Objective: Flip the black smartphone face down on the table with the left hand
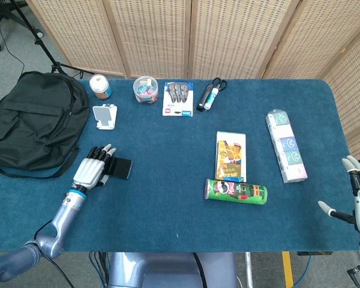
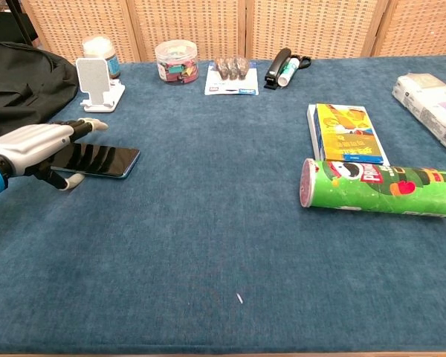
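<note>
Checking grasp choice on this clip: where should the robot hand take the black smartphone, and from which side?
Best by its long edges at the left end, coming from the left. The black smartphone lies flat, screen up, long axis left to right. The left robot hand already sits over that end, fingers above the far edge and thumb by the near edge, so pinching across the narrow width should allow a roll-over.

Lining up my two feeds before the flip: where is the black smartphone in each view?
Head view: black smartphone at left-centre, partly under the left robot hand.
Chest view: far left, mid-height, screen up.
Shared landmark: the white phone stand, just beyond the phone.
</note>
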You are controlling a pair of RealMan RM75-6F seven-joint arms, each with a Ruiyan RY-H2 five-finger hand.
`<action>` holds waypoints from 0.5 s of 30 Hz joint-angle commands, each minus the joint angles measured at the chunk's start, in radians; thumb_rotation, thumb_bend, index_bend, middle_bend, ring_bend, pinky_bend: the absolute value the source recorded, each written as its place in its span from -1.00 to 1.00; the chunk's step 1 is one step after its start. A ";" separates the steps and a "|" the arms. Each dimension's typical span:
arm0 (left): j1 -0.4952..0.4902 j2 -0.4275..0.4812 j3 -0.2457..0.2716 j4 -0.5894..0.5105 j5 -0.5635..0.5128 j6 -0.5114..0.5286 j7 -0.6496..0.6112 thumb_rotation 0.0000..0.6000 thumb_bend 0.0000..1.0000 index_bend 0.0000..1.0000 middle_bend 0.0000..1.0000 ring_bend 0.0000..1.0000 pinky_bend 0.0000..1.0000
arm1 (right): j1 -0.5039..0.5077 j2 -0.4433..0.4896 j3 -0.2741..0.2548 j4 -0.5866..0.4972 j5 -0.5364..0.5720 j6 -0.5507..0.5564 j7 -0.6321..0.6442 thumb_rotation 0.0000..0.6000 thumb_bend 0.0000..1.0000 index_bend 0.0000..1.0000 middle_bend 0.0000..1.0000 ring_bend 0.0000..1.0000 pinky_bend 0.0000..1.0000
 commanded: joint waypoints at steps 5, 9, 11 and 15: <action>-0.011 -0.015 -0.009 0.040 0.021 0.038 -0.025 1.00 0.37 -0.43 -1.00 -1.00 -1.00 | 0.000 0.002 -0.001 -0.001 0.000 -0.002 0.003 1.00 -1.00 -0.89 -1.00 -1.00 -1.00; -0.024 -0.019 -0.017 0.054 0.019 0.037 -0.018 1.00 0.38 -0.37 -1.00 -1.00 -1.00 | 0.000 0.001 -0.001 0.000 0.003 -0.006 0.002 1.00 -1.00 -0.89 -1.00 -1.00 -1.00; -0.042 -0.024 -0.029 0.068 0.016 0.031 -0.002 1.00 0.34 -0.37 -1.00 -1.00 -1.00 | 0.002 0.000 -0.002 0.001 0.004 -0.011 0.001 1.00 -1.00 -0.89 -1.00 -1.00 -1.00; -0.116 -0.064 -0.087 0.140 -0.003 0.014 0.036 1.00 0.25 -0.46 -1.00 -1.00 -1.00 | 0.006 -0.003 -0.005 0.001 0.007 -0.021 -0.007 1.00 -1.00 -0.89 -1.00 -1.00 -1.00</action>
